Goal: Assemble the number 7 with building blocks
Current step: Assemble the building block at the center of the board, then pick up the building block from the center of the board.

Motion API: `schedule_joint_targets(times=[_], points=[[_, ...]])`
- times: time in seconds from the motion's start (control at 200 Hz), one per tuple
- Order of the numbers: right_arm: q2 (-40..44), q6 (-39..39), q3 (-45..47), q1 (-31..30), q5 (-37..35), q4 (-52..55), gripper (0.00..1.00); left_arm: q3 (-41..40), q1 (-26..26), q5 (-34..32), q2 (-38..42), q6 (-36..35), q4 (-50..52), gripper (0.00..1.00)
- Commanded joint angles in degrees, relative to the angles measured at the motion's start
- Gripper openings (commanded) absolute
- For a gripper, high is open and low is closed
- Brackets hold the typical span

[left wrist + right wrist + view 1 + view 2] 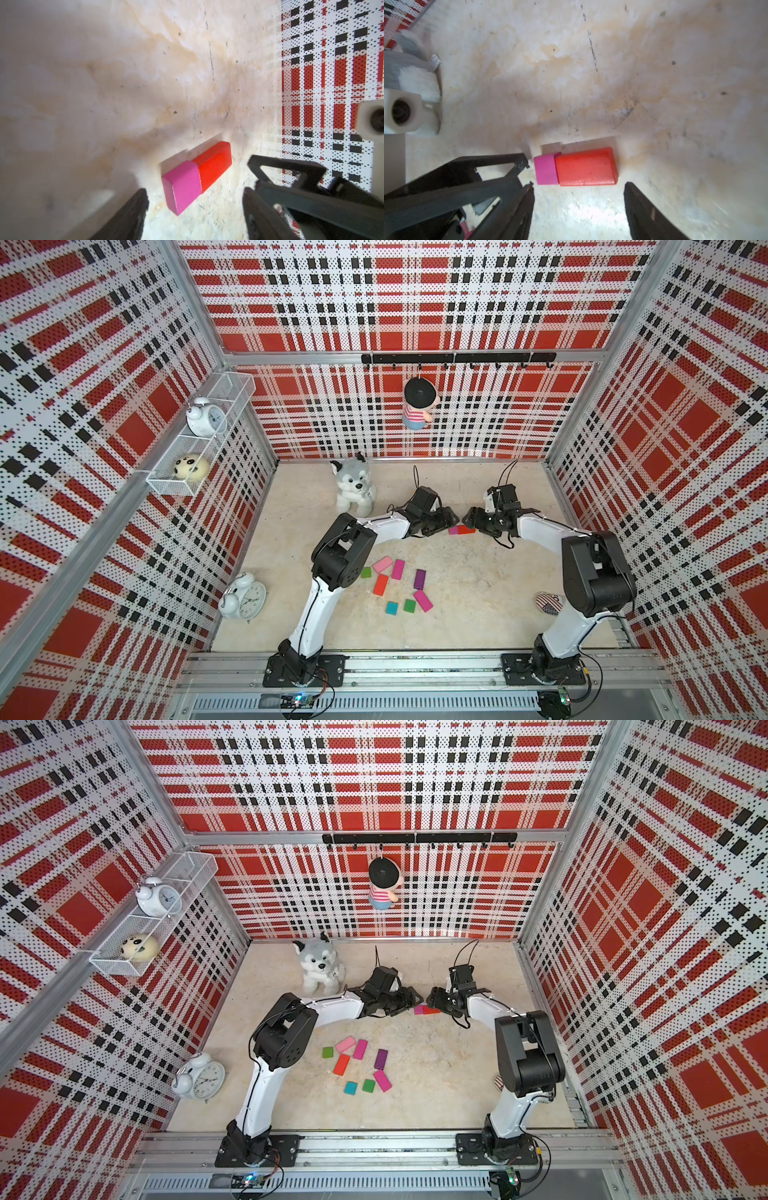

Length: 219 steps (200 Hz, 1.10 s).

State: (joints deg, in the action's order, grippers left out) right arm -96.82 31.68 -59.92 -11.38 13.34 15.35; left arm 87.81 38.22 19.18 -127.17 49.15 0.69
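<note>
A magenta square block and a red-orange rectangular block lie flat on the table, touching end to end. In both top views this pair sits between my two grippers. My left gripper is open, its fingers spread to either side of the magenta end without touching it. My right gripper is open too, just short of the red-orange block, holding nothing. Several loose building blocks lie nearer the front: pink, purple, teal, green.
A plush husky sits at the back left of the table, close to my left arm. A white alarm clock stands at the front left. A flag-patterned object lies by my right arm's base. Plaid walls enclose the table.
</note>
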Motion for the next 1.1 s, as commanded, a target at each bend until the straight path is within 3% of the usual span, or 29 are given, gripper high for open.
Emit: schedule_joint_targets(times=[0.0,0.055,0.155,0.346,0.496,0.757,1.092], points=[[6.01,-3.02,1.04,-2.01,-2.53,4.68,0.73,-3.62,-1.48,-3.42,6.62,-2.04,1.48,0.88],[7.79,-5.91,1.72,-3.97,-3.80,7.01,0.73,-6.34,-2.48,-4.61,9.10,-2.93,2.06,1.00],[8.36,-6.90,1.83,-8.34,-4.60,13.34,0.71,-11.70,-5.25,-7.17,14.48,-5.41,3.53,0.98],[8.91,-7.78,0.45,-22.72,-7.33,19.78,0.71,-16.34,-11.45,-14.47,22.86,-13.48,11.96,0.98],[8.40,-9.72,0.41,-31.49,-9.34,21.57,0.71,-20.44,-17.47,-14.93,26.90,-15.22,13.08,0.98],[5.01,-8.88,0.87,-38.48,-10.86,22.82,0.70,-26.79,-22.16,-14.44,32.27,-16.49,11.68,0.98],[0.42,-9.15,-0.68,-43.92,-12.38,25.26,0.69,-32.56,-22.73,-14.51,36.47,-16.84,9.62,0.98]])
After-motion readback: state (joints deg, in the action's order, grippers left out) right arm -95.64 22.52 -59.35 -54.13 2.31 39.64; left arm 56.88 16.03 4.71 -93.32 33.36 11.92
